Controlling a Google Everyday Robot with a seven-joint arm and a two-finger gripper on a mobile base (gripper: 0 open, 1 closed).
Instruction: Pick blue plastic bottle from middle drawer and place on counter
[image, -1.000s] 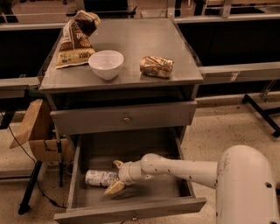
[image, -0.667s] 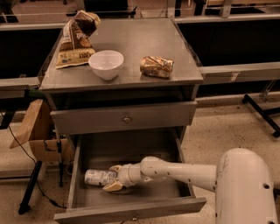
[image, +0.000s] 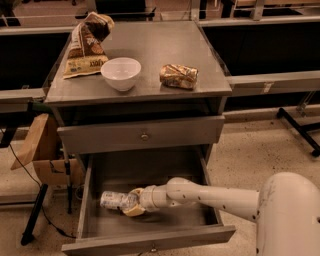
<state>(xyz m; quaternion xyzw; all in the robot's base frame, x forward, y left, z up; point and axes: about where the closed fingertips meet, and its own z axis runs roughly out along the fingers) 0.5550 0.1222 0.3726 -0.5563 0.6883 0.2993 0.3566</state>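
A grey metal cabinet stands in the middle of the view, seen from above and in front. Its flat top, the counter (image: 155, 42), carries three things: a tall brown snack bag (image: 86, 45) at the back left corner, a white bowl (image: 121, 73) just to the right of the bag, and a wrinkled brown-gold foil packet (image: 178, 76) lying on its side further right, apart from the bowl. Below the counter, the top drawer (image: 100, 137) is closed, with a small round knob (image: 144, 136) at its centre. Under it, the middle drawer (image: 165, 222) is pulled out toward the viewer, showing its plain grey floor and tall side walls. The blue plastic bottle (image: 112, 199) lies on its side on the drawer floor, in the front left part, with its pale label facing up. The robot's white arm (image: 215, 197) reaches in from the lower right, crossing the drawer's right side and stretching leftward low over the floor. The gripper (image: 131, 204) is inside the drawer at the right end of the bottle, closed on it. The robot's rounded white body (image: 292, 215) fills the lower right corner. To the left of the cabinet, a brown cardboard box (image: 45, 155) sits on the floor.
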